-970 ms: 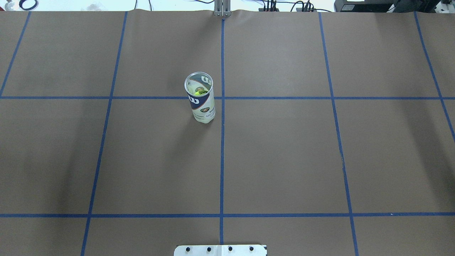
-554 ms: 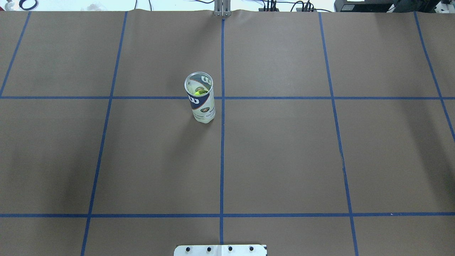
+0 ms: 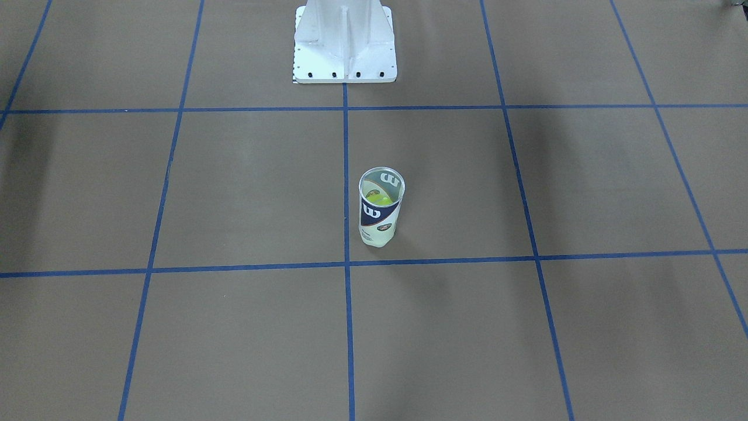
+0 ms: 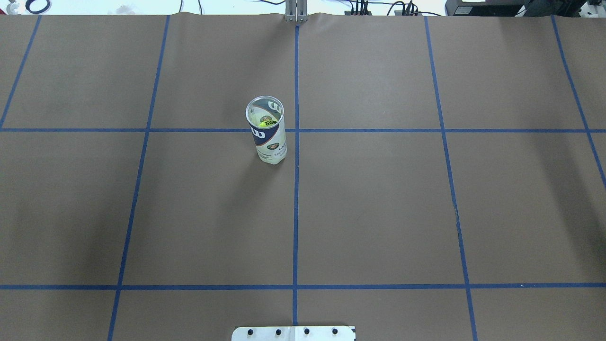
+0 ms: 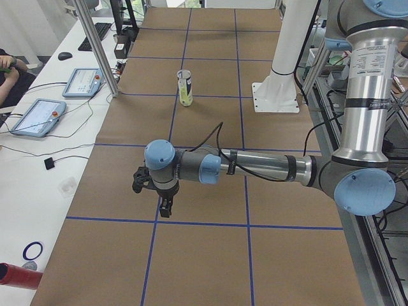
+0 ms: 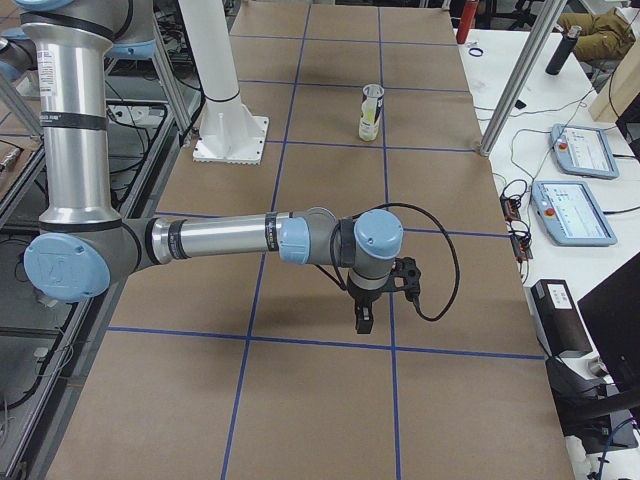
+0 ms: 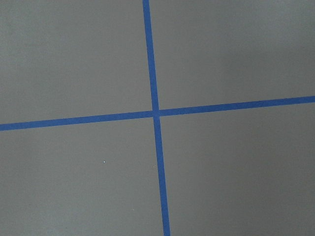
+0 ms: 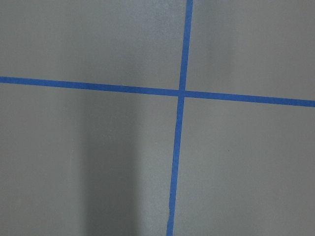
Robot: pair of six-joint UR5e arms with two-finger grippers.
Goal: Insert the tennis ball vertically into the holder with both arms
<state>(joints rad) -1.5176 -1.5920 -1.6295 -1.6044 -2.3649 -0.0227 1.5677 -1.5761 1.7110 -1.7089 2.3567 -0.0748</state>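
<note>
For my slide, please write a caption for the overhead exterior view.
Upright holder with a tennis ball inside stands on the blue-taped table.

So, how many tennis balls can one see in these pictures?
1. A yellow-green tennis ball sits inside the upright holder, visible through its open top. More could be hidden lower down, behind the label.

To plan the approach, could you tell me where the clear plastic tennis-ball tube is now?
The clear plastic tennis-ball tube stands upright just left of the central blue tape line in the overhead view, beside its far crossing.
</note>
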